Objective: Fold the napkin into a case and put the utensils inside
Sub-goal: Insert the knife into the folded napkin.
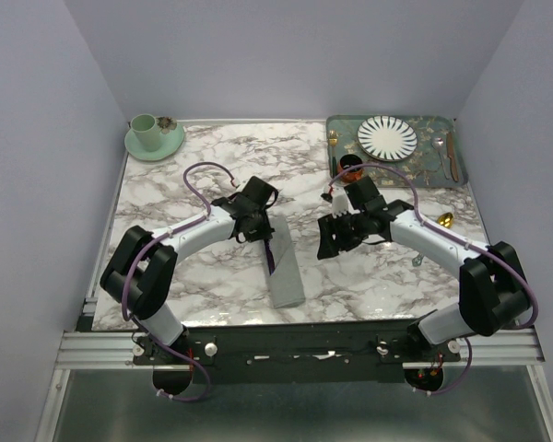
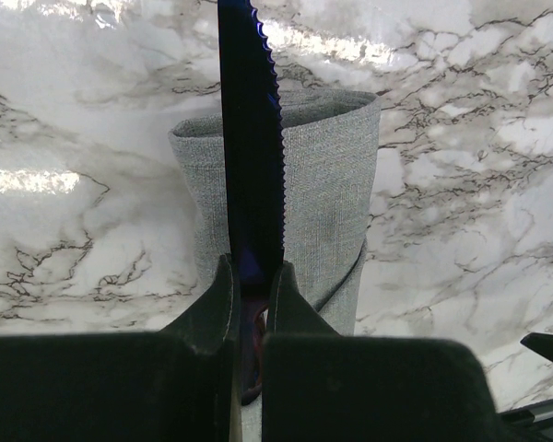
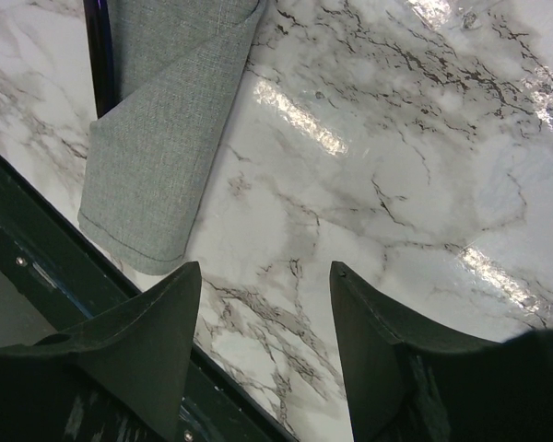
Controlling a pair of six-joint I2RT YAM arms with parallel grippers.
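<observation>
2 grippers flank the grey case (image 1: 285, 273), which lies flat on the marble table (image 1: 184, 184) at 6 o'clock from its centre, its long side running from 12 to 6. Your left gripper (image 2: 253, 269) is clamped on the handle of the dark blue knife (image 2: 251, 138), whose serrated blade points toward 12 in the wrist view, over the case's rolled end. You cannot tell whether the tip is inside the cloth. Your right gripper (image 3: 263, 276) hangs with fingers spread wide and nothing between them, at 3 o'clock from the case. The gold-bowled spoon (image 1: 447, 219) rests well apart at 3 o'clock, below the green tray (image 1: 415, 166).
</observation>
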